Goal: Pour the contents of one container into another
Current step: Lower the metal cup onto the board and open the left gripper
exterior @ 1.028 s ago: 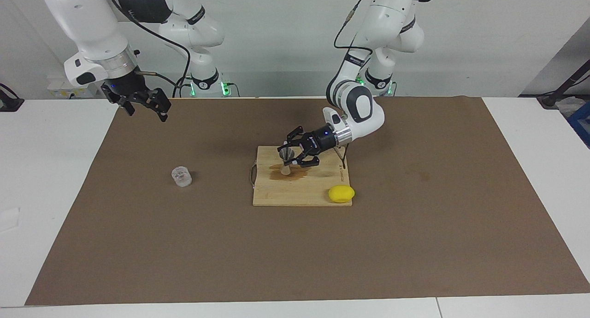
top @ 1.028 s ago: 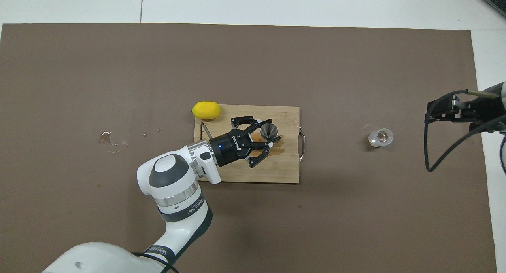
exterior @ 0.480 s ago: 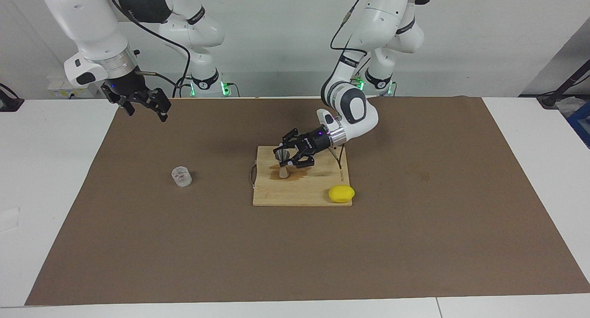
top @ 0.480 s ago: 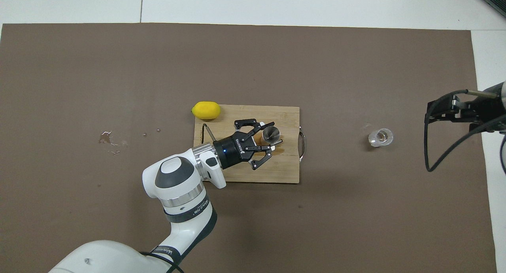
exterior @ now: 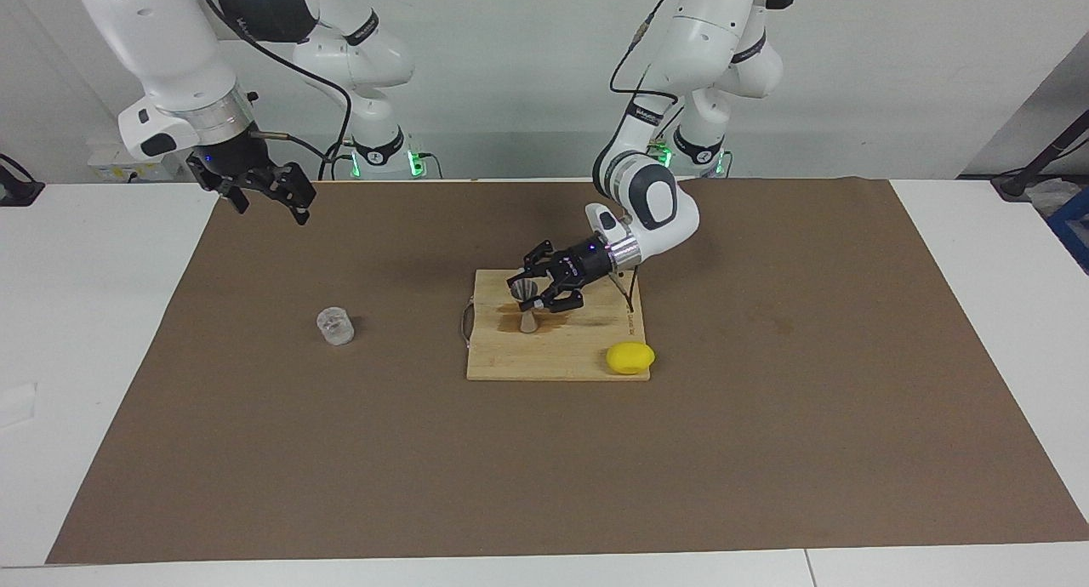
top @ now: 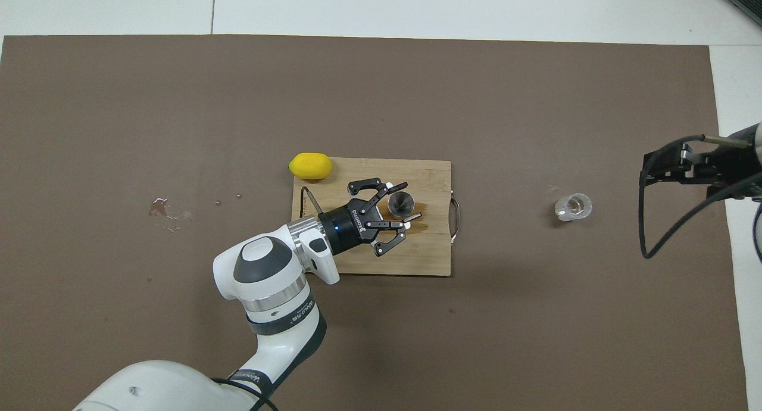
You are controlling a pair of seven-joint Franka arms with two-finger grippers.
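On the cutting board [exterior: 557, 349], the jigger [exterior: 527, 305] stands upright between the left tool's [top: 402, 204] parted fingertips.

This is a robotics lab, not a home or kitchen. In the facing view, two white jointed robot arms, one [exterior: 170, 68] at eleven o'clock and the other [exterior: 659, 200] at one o'clock, stand on bases at the edge of a white surface [exterior: 85, 332]. Green status lights [exterior: 414, 163] glow at twelve o'clock, and a black cable [exterior: 343, 111] loops off the eleven o'clock arm. The plain pale wall [exterior: 893, 59] is bare. A flat brown mat [exterior: 766, 451] covers the work area. A rectangular bamboo cutting board [exterior: 578, 353] sits at its centre with a yellow lemon [exterior: 630, 358] at the board's five o'clock corner, set out like test props.
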